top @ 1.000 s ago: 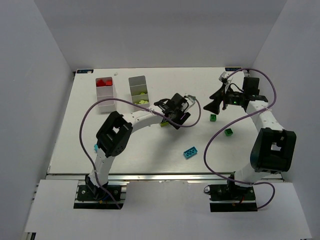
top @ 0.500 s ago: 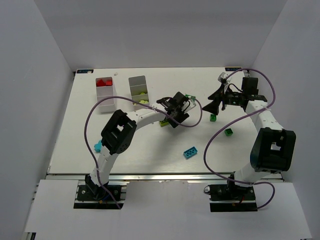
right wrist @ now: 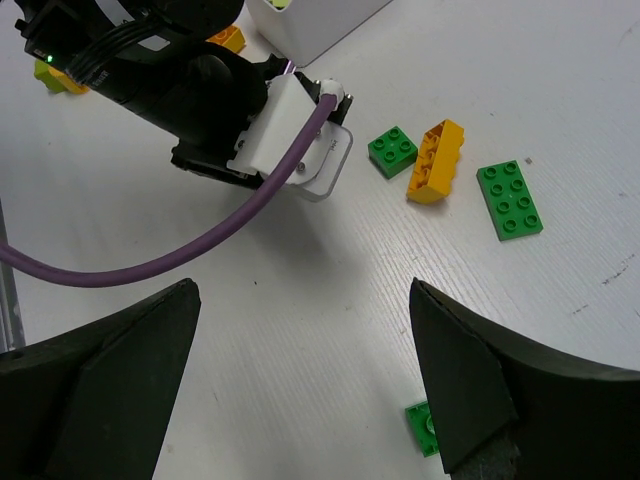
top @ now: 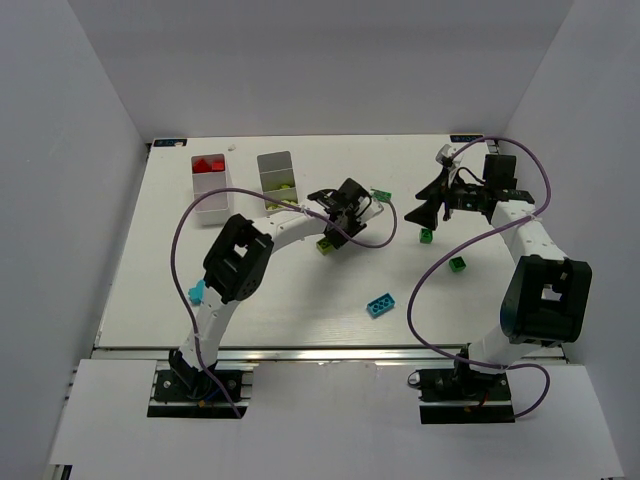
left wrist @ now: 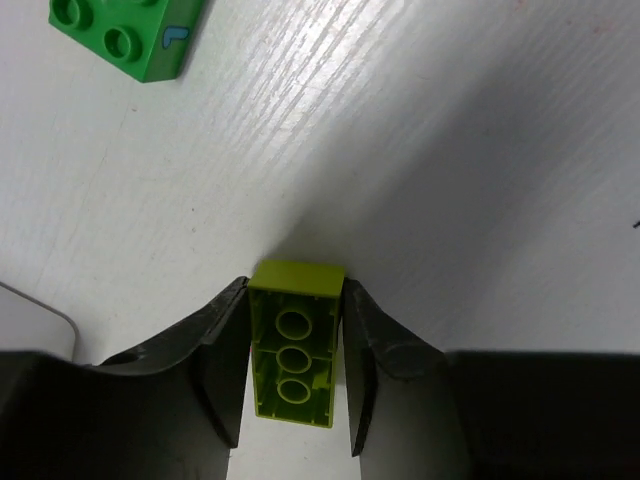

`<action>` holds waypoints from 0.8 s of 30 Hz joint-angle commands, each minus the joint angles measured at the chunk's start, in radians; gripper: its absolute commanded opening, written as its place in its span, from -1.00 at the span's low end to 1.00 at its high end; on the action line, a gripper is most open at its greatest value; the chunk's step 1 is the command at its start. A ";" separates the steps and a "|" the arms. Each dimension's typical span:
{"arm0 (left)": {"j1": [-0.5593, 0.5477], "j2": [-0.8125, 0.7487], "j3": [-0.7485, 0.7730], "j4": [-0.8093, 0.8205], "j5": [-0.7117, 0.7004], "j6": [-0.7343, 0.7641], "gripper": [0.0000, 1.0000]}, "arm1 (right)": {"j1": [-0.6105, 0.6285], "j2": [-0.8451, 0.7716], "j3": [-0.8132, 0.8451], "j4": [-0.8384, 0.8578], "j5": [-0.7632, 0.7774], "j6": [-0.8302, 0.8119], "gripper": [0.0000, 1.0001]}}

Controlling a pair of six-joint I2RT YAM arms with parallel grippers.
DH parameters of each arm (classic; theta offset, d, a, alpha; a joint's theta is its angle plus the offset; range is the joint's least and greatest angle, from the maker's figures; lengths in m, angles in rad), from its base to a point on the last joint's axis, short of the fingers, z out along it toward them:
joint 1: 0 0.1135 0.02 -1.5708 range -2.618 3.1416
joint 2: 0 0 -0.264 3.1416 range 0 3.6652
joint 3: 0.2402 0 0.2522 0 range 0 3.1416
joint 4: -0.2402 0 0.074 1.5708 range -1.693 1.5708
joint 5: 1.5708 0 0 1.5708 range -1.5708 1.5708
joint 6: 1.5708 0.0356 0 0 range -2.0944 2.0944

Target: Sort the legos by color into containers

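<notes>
The left tray (top: pixel 212 208) and the right tray (top: pixel 262 165) stand side by side at the far left of the desk (top: pixel 300 330). Both are white, each a row of three square compartments. Red bricks (top: pixel 208 163) sit in the left tray's far compartment and lime-yellow bricks (top: pixel 280 186) lie in the right tray.

My left arm (top: pixel 235 265) folds at the elbow and stretches right past the right tray's near end to mid-desk. My right arm (top: pixel 545 290) is folded by the right edge, wrist turned left.

My left gripper (left wrist: pixel 296 288) is closed on a lime-yellow brick (left wrist: pixel 293 350). Both fingers press its long sides, and its hollow underside with three round tubes faces the wrist camera. I cannot tell whether it is off the desk. My right gripper (right wrist: pixel 300 400) hangs wide open, holding nothing.

White walls (top: pixel 60 200) close the left, far and right edges. The broadest bare stretch runs along the near edge around a cyan brick (top: pixel 380 304). A green square brick (left wrist: pixel 125 35) lies ahead of my left fingertips, apart from them, with an orange brick (right wrist: pixel 435 160) just beside it.
</notes>
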 commanded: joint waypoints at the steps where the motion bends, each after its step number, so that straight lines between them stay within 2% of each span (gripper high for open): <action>1: 0.011 -0.011 0.023 -0.033 0.063 0.002 -0.16 | 0.001 0.010 0.036 0.008 -0.030 0.005 0.79; 2: 0.014 -0.014 0.023 -0.033 0.065 -0.007 -0.44 | 0.001 0.010 0.039 0.006 -0.030 0.005 0.79; 5: 0.029 -0.049 0.003 0.001 0.072 -0.067 -0.66 | 0.001 0.007 0.038 0.006 -0.030 0.003 0.79; 9: 0.092 -0.169 -0.072 0.123 0.112 -0.186 -0.73 | 0.001 0.004 0.038 -0.006 -0.028 -0.014 0.79; 10: 0.109 -0.237 -0.122 0.157 0.169 -0.235 -0.73 | 0.002 0.005 0.036 -0.008 -0.030 -0.017 0.79; 13: 0.177 -0.362 -0.209 0.281 0.200 -0.317 -0.77 | 0.001 0.003 0.030 -0.011 -0.031 -0.029 0.79; 15: 0.215 -0.403 -0.227 0.325 0.195 -0.322 -0.77 | 0.001 0.005 0.027 -0.012 -0.031 -0.032 0.79; 18: 0.233 -0.434 -0.210 0.306 0.162 -0.225 -0.77 | 0.002 0.007 0.026 -0.008 -0.037 -0.032 0.79; 24: 0.250 -0.387 -0.122 0.193 0.152 0.049 -0.79 | 0.002 0.010 0.024 -0.003 -0.039 -0.031 0.79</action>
